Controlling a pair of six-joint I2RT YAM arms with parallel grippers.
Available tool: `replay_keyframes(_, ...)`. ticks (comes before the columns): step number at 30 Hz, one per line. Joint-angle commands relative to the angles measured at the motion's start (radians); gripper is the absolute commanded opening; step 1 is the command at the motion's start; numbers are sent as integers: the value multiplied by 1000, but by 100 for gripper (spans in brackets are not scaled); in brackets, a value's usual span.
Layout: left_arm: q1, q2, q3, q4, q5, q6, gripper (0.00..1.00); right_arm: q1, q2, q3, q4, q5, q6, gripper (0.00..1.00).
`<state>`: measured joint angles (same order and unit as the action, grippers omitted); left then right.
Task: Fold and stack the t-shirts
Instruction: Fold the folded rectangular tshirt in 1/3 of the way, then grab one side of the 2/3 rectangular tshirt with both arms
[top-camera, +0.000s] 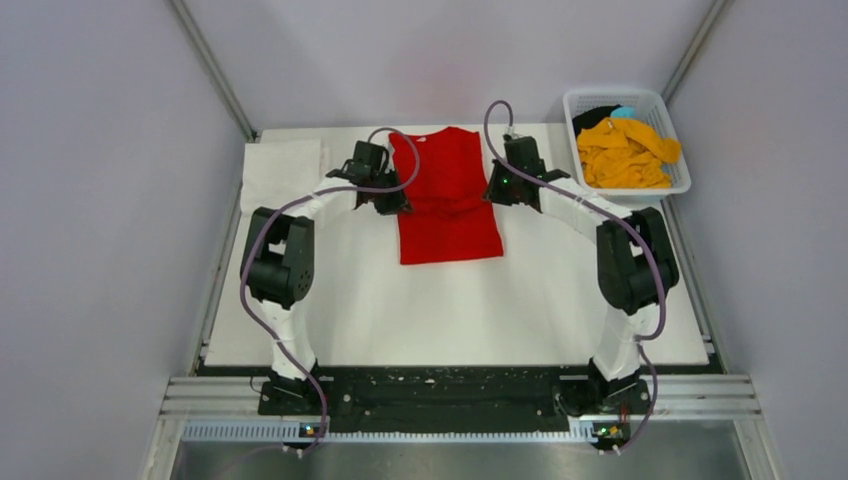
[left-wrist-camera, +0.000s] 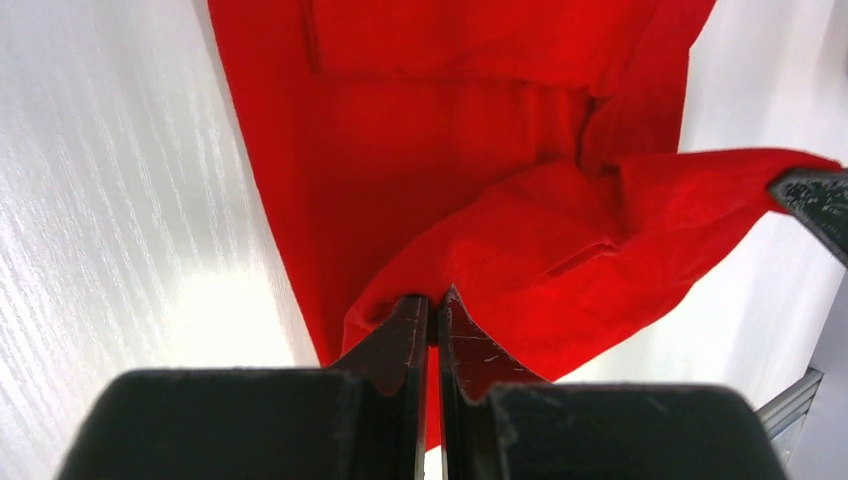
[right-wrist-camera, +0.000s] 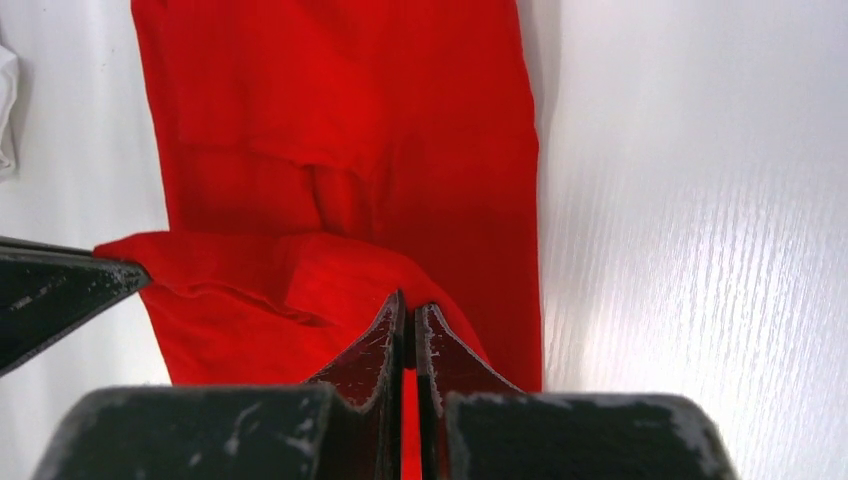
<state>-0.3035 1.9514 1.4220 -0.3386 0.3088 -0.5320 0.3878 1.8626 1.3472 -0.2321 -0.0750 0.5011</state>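
Note:
The bright red t-shirt lies lengthwise in the middle of the table, its sides folded in. My left gripper is shut on its left edge, and the pinch shows red cloth between the fingertips. My right gripper is shut on the opposite edge. A band of red cloth hangs raised between the two grippers above the flat part. A folded white t-shirt rests at the back left. An orange-yellow t-shirt and a black one sit in the basket.
The white lattice basket stands at the back right corner, beside the right arm's elbow. A small blue item lies in it. Grey walls close in the table at the back and on both sides.

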Motion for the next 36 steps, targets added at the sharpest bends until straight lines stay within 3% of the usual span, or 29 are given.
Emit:
replay_keyframes(1, 7, 19, 38, 7, 18, 3, 0, -19, 63, 81, 24, -11, -25, 0)
replay_keyframes(8, 31, 38, 42, 26, 5, -21, 1, -22, 133, 129, 54, -14, 12, 2)
replay_keyframes(9, 33, 44, 48, 28, 7, -22, 7, -22, 135, 134, 55, 1, 16, 3)
replay_keyframes(10, 35, 51, 57, 25, 10, -23, 10, -22, 137, 138, 52, 11, 20, 6)
replay_keyframes(12, 38, 61, 72, 19, 18, -23, 17, -23, 136, 145, 48, 32, 23, 21)
replay_keyframes(15, 41, 50, 78, 23, 27, -23, 34, -25, 130, 168, 40, 42, 24, 57)
replay_keyframes(16, 42, 37, 78, 25, 24, -19, 44, -26, 123, 172, 36, 43, 24, 67)
replay_keyframes(17, 43, 22, 75, 26, 17, -16, 58, -27, 114, 172, 33, 46, 24, 79)
replay_keyframes(19, 43, -22, 56, 33, -6, -13, 96, -26, 89, 157, 30, 52, 22, 89)
replay_keyframes(25, 43, -195, -88, 71, -45, -19, 99, -27, -37, 16, 22, 40, 4, 98)
replay_keyframes(36, -31, -392, -501, 173, -28, -123, 99, -29, -279, -371, 35, -43, 14, 99)
